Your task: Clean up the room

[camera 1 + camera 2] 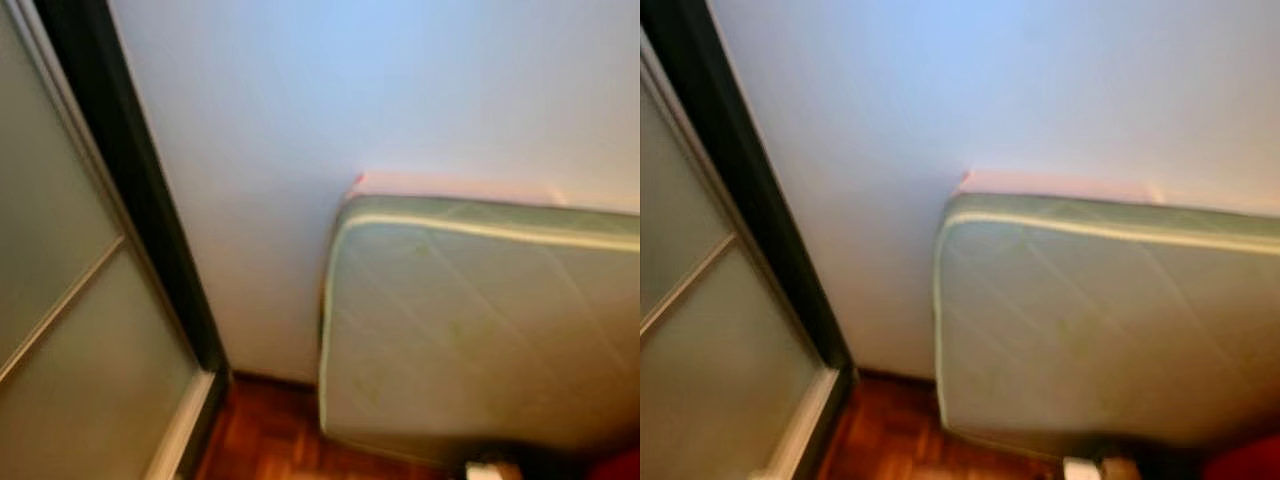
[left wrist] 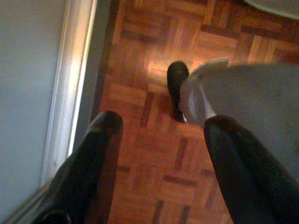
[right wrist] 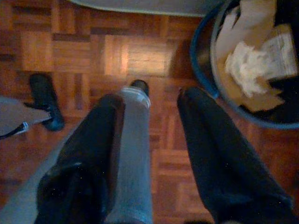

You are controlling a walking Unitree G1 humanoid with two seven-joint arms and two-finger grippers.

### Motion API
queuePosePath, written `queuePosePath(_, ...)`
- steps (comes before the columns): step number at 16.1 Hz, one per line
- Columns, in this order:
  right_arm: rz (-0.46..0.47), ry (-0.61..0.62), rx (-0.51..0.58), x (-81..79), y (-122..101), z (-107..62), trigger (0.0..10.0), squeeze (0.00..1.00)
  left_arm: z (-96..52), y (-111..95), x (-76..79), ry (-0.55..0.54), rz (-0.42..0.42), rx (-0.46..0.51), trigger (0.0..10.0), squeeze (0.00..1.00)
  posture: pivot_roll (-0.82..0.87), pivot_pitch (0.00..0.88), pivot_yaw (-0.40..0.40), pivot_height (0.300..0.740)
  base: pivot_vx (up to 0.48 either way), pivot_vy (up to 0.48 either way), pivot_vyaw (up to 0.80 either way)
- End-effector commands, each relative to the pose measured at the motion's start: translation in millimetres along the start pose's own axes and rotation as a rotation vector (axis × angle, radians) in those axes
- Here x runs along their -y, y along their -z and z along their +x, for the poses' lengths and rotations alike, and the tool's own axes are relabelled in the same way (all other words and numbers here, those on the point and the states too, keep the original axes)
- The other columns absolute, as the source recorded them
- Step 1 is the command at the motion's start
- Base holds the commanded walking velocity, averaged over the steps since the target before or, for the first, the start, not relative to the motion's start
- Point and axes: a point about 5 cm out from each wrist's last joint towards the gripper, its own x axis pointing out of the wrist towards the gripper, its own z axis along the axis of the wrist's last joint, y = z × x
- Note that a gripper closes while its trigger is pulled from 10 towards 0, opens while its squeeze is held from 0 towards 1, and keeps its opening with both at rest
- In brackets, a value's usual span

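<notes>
A dark bin (image 3: 261, 70) with a blue rim stands on the parquet floor (image 3: 140, 56), holding crumpled white paper (image 3: 245, 67) and brown cardboard scraps (image 3: 252, 18); it sits just beside the right end effector (image 3: 154, 100), whose fingers hang spread and empty above a person's grey trouser leg (image 3: 133, 154). The head views take in a pale wall (image 1: 300, 120), a green-edged mattress (image 1: 480, 320) leaning on it, and a frosted sliding door (image 1: 70, 330) at the left. The left end effector (image 2: 159, 123) hangs open too, holding nothing, over the floor beside the door track (image 2: 70, 93) and a black foot (image 2: 177, 88).
</notes>
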Motion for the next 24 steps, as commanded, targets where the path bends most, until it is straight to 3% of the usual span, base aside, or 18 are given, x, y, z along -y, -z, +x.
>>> queuePosePath(1,0.01,0.015,0.013,4.3,-5.7,0.1,10.0,0.0,-1.2,9.1,4.1,0.012,-0.004,-0.027,10.0,0.0,0.05,0.0,-0.026,0.74,-0.247,0.0,0.0)
queuePosePath(4,0.004,0.014,0.009,4.6,-5.8,0.1,10.0,0.0,-1.2,9.3,3.7,0.006,0.002,-0.03,10.0,0.0,0.04,0.0,-0.028,0.74,0.0,0.0,-0.16)
queuePosePath(12,-0.017,0.012,-0.004,5.0,-5.5,0.2,10.0,0.0,-1.0,8.5,4.6,0.01,-0.011,-0.024,10.0,0.0,0.05,0.0,-0.03,0.74,0.0,0.0,-0.78)
queuePosePath(17,-0.02,0.007,-0.009,3.7,-4.7,0.3,10.0,0.0,-0.6,6.8,4.2,0.017,0.055,-0.031,10.0,0.0,0.05,0.0,-0.021,0.74,0.0,0.0,-0.79)
queuePosePath(24,-0.011,0.005,-0.008,2.0,-4.9,0.7,10.0,0.0,2.3,-0.6,11.6,0.022,0.034,-0.014,10.0,0.0,0.04,0.0,-0.013,0.74,0.0,0.0,-0.78)
